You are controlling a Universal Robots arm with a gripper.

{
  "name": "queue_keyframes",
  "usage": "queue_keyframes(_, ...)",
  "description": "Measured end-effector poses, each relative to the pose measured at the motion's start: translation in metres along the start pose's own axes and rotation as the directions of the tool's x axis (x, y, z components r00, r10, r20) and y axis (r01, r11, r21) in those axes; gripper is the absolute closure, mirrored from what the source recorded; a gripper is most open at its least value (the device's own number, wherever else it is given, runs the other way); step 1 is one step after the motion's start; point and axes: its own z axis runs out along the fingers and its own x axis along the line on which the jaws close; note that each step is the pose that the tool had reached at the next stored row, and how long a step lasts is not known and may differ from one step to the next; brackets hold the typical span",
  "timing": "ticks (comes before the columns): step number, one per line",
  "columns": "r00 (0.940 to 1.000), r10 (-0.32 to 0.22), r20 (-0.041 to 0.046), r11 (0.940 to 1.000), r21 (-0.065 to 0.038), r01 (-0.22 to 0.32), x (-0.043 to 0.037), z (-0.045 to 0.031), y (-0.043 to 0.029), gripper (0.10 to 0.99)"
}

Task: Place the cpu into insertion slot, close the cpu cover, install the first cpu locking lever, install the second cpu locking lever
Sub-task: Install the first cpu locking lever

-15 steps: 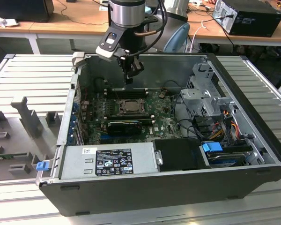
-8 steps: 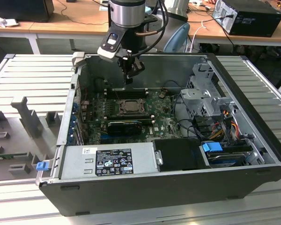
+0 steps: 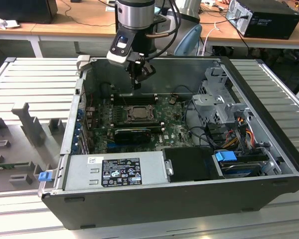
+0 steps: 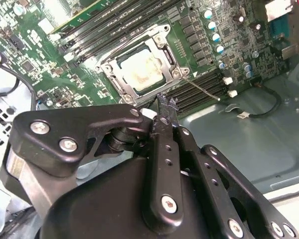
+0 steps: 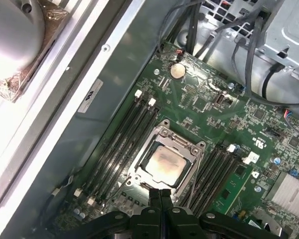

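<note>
Hovering closed gripper (image 5: 160, 194) above cpu (image 5: 163, 164), memory slots (image 5: 122, 149) flanking

Exterior view: set high and well back, looking down at an angle into the open computer case (image 3: 189, 199), with the whole case in frame. First wrist view: close above the motherboard (image 5: 199, 99), looking steeply down past the gripper (image 5: 160, 192). Second wrist view: equally close but more oblique, across the gripper's linkage. Shared ground in both wrist views is the insertion slot (image 5: 188, 170) and its flanking memory slots (image 5: 122, 144) — the exterior view has them too, far smaller.
</note>
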Motion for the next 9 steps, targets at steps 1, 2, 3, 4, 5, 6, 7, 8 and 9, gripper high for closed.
queue_keyframes(1,1.0000,-0.007,-0.0004,1.0000,0.000,0.007,0.0000,0.0000,0.0000,0.980)
queue_keyframes(2,0.9998,-0.018,-0.0008,0.9998,0.000,0.018,0.0000,0.0000,0.0000,0.980)
queue_keyframes(3,0.9996,-0.028,-0.0014,0.9996,0.001,0.028,0.0002,0.0001,-0.0004,0.980)
queue_keyframes(4,0.9995,-0.031,-0.0015,0.9995,0.001,0.031,0.0007,0.0002,-0.0012,0.980)
queue_keyframes(5,0.9994,-0.035,-0.0016,0.9994,0.001,0.035,0.0012,0.0003,-0.0020,0.980)
queue_keyframes(6,0.9993,-0.038,-0.0017,0.9993,0.001,0.038,0.0012,0.0003,-0.0021,0.980)
queue_keyframes(7,0.9991,-0.042,-0.0018,0.9991,0.001,0.042,0.0012,0.0004,-0.0021,0.980)
queue_keyframes(8,0.9989,-0.046,-0.0019,0.9989,0.002,0.046,0.0012,0.0005,-0.0021,0.980)
queue_keyframes(9,0.9987,-0.052,-0.0022,0.9987,0.002,0.052,0.0012,0.0007,-0.0021,0.980)
